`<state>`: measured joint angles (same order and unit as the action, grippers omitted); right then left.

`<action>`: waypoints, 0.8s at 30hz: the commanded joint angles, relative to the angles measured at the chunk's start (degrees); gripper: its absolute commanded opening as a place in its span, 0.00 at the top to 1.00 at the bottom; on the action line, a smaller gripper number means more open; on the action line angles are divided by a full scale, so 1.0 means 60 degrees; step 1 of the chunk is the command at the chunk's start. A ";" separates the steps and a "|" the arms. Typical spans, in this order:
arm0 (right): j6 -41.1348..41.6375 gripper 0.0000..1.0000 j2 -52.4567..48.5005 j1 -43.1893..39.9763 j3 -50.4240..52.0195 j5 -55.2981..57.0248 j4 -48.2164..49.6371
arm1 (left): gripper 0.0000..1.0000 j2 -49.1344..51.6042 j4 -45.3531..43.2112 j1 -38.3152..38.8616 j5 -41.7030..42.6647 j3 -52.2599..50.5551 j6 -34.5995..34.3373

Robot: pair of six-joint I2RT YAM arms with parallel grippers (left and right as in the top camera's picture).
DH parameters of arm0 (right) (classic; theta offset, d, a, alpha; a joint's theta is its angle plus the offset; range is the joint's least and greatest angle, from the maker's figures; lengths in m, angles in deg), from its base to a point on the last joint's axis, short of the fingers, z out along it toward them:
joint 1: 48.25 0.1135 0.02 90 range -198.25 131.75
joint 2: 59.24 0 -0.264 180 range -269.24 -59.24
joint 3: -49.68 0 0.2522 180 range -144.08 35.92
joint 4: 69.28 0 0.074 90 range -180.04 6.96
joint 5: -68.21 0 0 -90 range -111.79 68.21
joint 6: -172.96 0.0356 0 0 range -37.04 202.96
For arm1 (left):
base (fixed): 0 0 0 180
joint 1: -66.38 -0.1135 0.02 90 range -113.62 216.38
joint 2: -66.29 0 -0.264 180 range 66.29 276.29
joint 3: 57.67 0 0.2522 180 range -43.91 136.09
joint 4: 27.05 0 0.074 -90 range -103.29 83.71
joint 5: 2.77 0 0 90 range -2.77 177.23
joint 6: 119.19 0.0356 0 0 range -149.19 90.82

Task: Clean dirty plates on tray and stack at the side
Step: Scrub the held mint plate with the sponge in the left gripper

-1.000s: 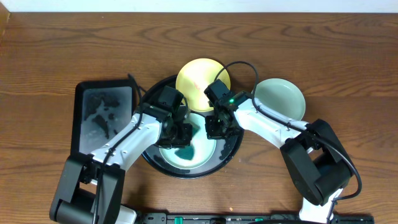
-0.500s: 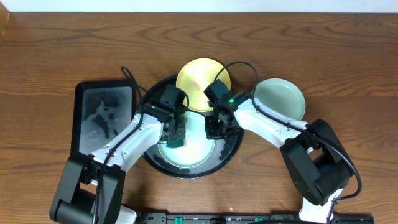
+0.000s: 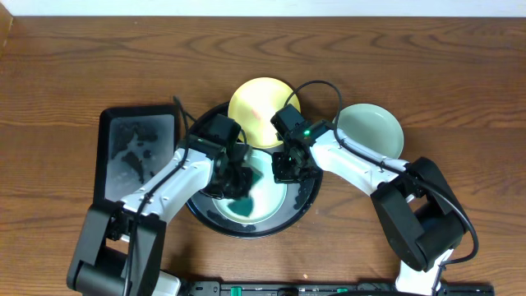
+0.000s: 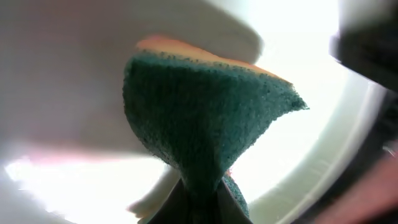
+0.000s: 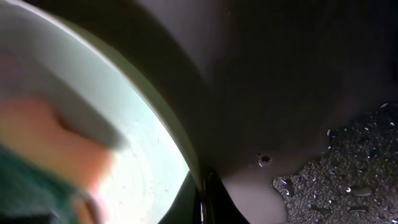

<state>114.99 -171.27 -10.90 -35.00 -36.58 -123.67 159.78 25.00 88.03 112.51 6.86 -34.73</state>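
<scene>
1. Overhead view: a mint plate (image 3: pixel 268 202) lies inside the round tray (image 3: pixel 246 232), filling part of it.
2. The left claw (image 3: pixel 233 179) is clamped on a green sponge (image 3: pixel 240 191), which presses on the plate's left half.
3. Left wrist view: the sponge (image 4: pixel 199 118) is pinched to a narrow neck at the bottom of the frame. Its green face fans out against the pale plate (image 4: pixel 298 37), and an orange backing shows along its top edge.
4. The right claw (image 3: pixel 286 171) sits at the plate's right rim. In the right wrist view its jaws are narrow and grip that rim at the bottom of the frame, with the plate (image 5: pixel 137 143) on one side and the wet, speckled tray floor (image 5: pixel 348 174) on the other.
5. A yellow plate (image 3: pixel 259 103) lies at the far side, overlapping the tray's rim.
6. A second mint plate (image 3: pixel 371 130) rests on the desk (image 3: pixel 460 82) just right of the tray.
7. A black rectangular tray (image 3: pixel 138 156) with wet patches lies on the left, just beside the round one.
</scene>
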 commanded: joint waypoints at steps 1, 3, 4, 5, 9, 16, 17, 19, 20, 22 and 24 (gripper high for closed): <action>0.0080 0.99 -0.0102 -0.0091 -0.0080 0.0131 -0.0011 | 0.93 0.0135 -0.0408 0.0055 0.1497 -0.0138 0.0976; 0.0080 0.99 -0.0102 -0.0091 -0.0080 0.0131 -0.0015 | 0.93 0.0135 -0.0900 0.0055 0.1348 -0.0138 0.0692; 0.0080 0.99 -0.0102 -0.0091 -0.0080 0.0131 -0.0018 | 0.93 0.0135 -0.1140 0.0055 0.1166 -0.0138 0.0466; 0.0080 0.99 -0.0102 -0.0091 -0.0080 0.0131 -0.0018 | 0.93 0.0135 -0.1355 0.0055 0.0838 -0.0138 0.0157; 0.0080 0.99 -0.0102 -0.0095 -0.0080 0.0135 -0.0011 | 0.92 0.0135 -0.1719 0.0051 -0.1475 -0.0138 -0.1067; 0.0073 0.99 -0.0102 -0.0102 -0.0080 0.0131 -0.0040 | 0.92 0.0135 -0.1075 0.0044 -0.6040 -0.0138 -0.4054; 0.0073 0.99 -0.0102 -0.0102 -0.0080 0.0135 -0.0040 | 0.93 0.0135 -0.0940 0.0047 -0.6043 -0.0138 -0.4164; 0.0073 0.99 -0.0102 -0.0109 -0.0080 0.0131 -0.0036 | 0.92 0.0135 -0.0648 0.0066 -0.5781 -0.0138 -0.4197; 0.0073 0.99 -0.0102 -0.0113 -0.0080 0.0131 -0.0040 | 0.92 0.0135 -0.0481 0.0073 -0.5490 -0.0138 -0.4182; 0.0047 0.99 -0.0102 -0.0153 -0.0080 0.0127 -0.0047 | 0.93 0.0135 -0.0346 0.0073 -0.4590 -0.0138 -0.3646; 0.0036 0.99 -0.0102 -0.0153 -0.0080 0.0091 -0.0047 | 0.92 0.0135 -0.0357 0.0073 -0.3697 -0.0138 -0.2980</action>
<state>115.02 -171.34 -10.86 -35.00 -37.65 -123.25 159.45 20.78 89.36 89.65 7.36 -56.17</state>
